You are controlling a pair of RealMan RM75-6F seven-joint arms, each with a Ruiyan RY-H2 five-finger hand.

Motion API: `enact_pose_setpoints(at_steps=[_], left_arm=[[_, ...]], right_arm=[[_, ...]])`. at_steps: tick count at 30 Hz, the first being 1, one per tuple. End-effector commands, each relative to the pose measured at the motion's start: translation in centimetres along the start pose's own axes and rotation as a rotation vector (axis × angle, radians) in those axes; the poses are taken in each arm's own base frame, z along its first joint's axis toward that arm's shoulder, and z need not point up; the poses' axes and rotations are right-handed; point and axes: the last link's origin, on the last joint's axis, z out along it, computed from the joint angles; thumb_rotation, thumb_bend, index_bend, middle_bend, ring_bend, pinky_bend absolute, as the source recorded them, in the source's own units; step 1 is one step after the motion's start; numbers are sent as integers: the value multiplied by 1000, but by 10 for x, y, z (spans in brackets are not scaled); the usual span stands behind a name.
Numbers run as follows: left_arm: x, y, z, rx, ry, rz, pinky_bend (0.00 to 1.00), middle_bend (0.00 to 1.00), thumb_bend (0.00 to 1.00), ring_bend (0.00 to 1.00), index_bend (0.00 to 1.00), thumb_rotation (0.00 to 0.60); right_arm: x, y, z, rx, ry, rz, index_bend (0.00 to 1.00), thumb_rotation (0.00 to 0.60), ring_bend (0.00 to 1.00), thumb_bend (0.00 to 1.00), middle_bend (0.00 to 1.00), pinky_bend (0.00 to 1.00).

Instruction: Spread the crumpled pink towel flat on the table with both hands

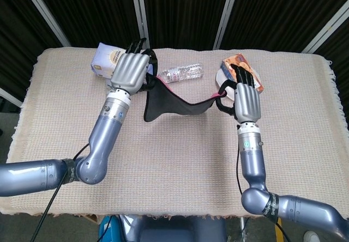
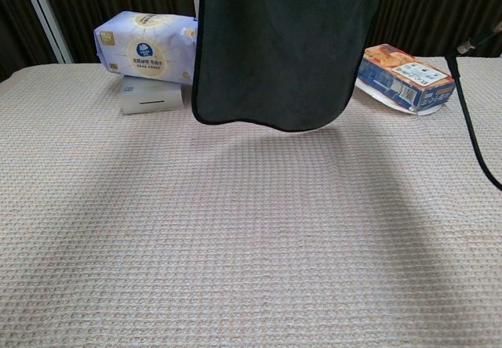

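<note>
One towel (image 1: 177,104) — two hands

light: even, bright overhead | shadows: soft; backdrop dark | focus: sharp

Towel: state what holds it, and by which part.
Both hands hold the towel off the table: the left hand grips its left upper corner, the right hand its right upper corner. It hangs between them.
</note>
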Motion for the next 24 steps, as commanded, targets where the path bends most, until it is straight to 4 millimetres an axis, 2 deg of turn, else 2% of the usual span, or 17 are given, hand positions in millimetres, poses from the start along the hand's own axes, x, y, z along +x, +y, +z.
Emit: enact_pose_setpoints(at_steps=[1,8,16,24], left_arm=[[-4,3,7,1,17,-14,35,288,541,8,685,600],[-18,-1,17,16,23,-27,35,287,541,8,684,600],[-28,-9,29,35,38,-44,35,286,541,8,682,600],[-40,-15,31,36,29,-48,36,287,541,8,681,600]], right_arm=[[-3,-3,10,-5,11,10,666,600,0,616,124,0],[-3,-2,26,-13,49,27,666,600,0,616,124,0],[1,-11,38,23,94,47,667,600,0,616,123,0],[-2,13,33,-19,82,11,667,600,0,616,123,0]])
